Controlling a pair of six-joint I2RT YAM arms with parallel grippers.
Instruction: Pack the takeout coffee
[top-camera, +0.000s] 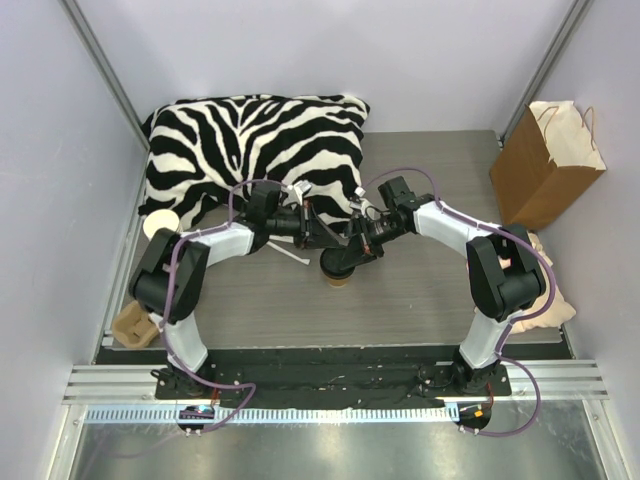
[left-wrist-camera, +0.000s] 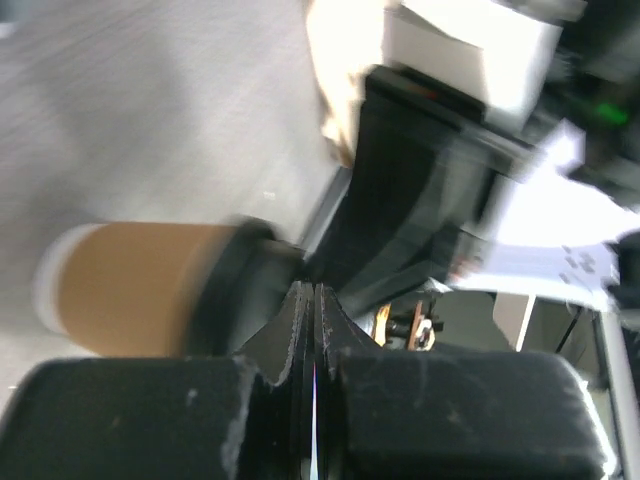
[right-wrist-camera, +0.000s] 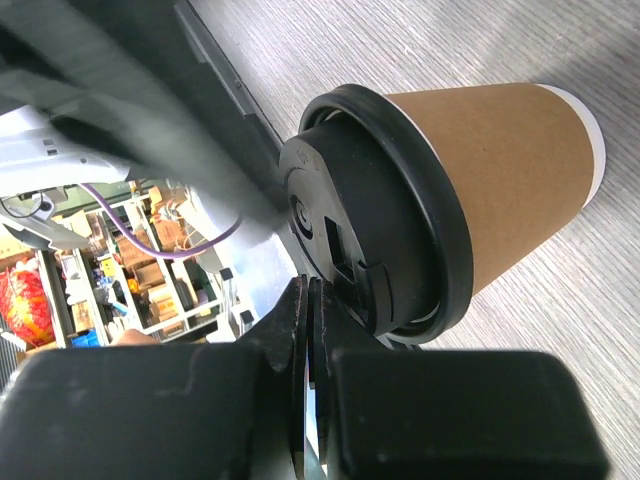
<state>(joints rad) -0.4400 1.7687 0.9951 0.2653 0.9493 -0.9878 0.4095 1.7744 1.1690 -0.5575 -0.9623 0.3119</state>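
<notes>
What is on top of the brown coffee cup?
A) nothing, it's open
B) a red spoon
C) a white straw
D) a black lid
D: in the right wrist view, a round black lid sits over the rim of the brown coffee cup.

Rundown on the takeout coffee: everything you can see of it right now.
The takeout coffee is a plain brown kraft paper cup with a white rim at its base. Its round black plastic lid has a raised edge and a moulded sip opening, and looks fully seated. The cup appears upright on the grey woodgrain table, in front of the zebra pillow. The left gripper and right gripper, both shut, hover at the lid; contact cannot be told.
</notes>
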